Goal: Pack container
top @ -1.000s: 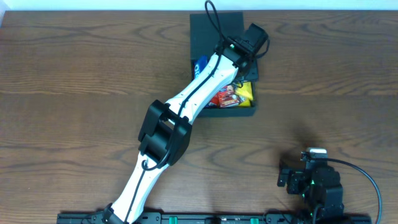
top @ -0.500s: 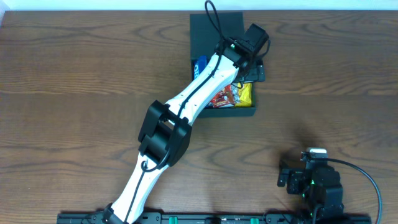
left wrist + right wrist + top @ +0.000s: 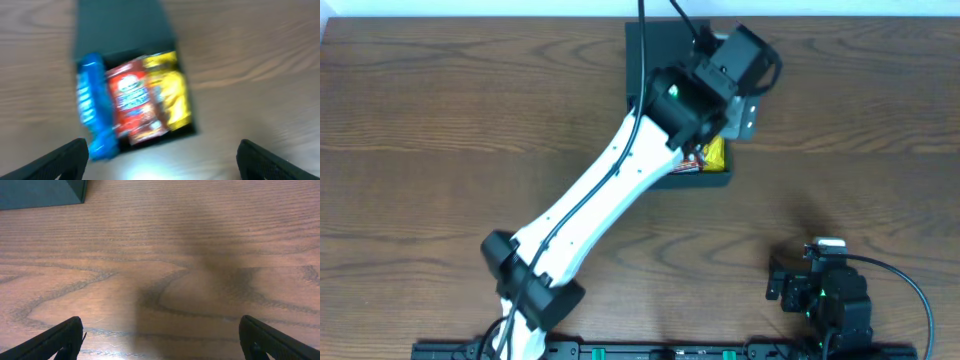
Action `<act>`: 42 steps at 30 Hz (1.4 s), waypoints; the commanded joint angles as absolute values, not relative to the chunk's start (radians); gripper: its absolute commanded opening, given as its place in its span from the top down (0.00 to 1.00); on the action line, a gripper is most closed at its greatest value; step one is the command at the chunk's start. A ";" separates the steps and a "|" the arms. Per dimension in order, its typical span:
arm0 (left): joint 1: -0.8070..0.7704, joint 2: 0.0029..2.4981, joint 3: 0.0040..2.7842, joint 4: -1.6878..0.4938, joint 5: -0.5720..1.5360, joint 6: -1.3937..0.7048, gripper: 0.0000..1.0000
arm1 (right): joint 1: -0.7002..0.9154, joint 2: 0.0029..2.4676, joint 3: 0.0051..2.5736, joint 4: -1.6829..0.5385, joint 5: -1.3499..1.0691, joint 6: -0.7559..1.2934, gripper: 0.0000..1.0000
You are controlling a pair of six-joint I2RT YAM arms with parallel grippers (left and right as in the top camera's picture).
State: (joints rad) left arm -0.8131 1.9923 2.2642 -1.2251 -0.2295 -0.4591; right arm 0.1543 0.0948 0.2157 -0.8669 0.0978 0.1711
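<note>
**A:** Where is the container?

**B:** At the top centre of the overhead view, on the wooden worktop point(image 3: 430, 150). The dark green-black container point(image 3: 710, 181) has its flap lid point(image 3: 655, 50) lying open toward the upper edge of the frame. The white left arm point(image 3: 610, 190) runs up from the lower left and covers most of it.

**A:** What is inside?

**B:** The left wrist view is blurred, but three packets show side by side. There is a blue packet point(image 3: 92, 105) along the left wall, a red packet point(image 3: 135, 107) in the middle and a yellow packet point(image 3: 170, 92) on the right. From overhead only the yellow one and a sliver of red show past the arm.

**A:** And the left tool?

**B:** The left tool point(image 3: 165, 160) hangs above the container. Its fingers are spread to the two lower corners of its own view, with nothing between them and nothing held.

**A:** The right one?

**B:** The right tool point(image 3: 160, 330) sits at the lower right of the overhead view, well apart from the container. Its jaws are also wide, over bare wood, and they grip nothing. A corner of the container shows at the upper left of its view.
</note>
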 commanded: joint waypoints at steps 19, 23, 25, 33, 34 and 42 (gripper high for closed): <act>-0.818 1.254 1.349 -1.018 -0.481 -0.206 0.05 | 0.138 0.087 0.207 -0.875 0.097 0.163 0.01; -0.811 1.133 1.185 -1.009 -0.478 -0.243 0.05 | 0.138 0.087 0.207 -0.875 0.097 0.163 0.01; -0.789 1.093 1.132 -1.008 -0.475 -0.273 0.05 | 0.138 0.087 0.207 -0.875 0.097 0.163 0.01; -0.738 1.069 1.105 -1.001 -0.408 -0.273 0.04 | 0.138 0.087 0.207 -0.875 0.097 0.163 0.01; -0.738 1.069 1.105 -0.997 -0.401 -0.273 0.05 | 0.138 0.087 0.207 -0.875 0.097 0.163 0.01; -0.738 1.069 1.105 -0.971 -0.383 -0.273 0.05 | 0.138 0.087 0.207 -0.875 0.097 0.163 0.01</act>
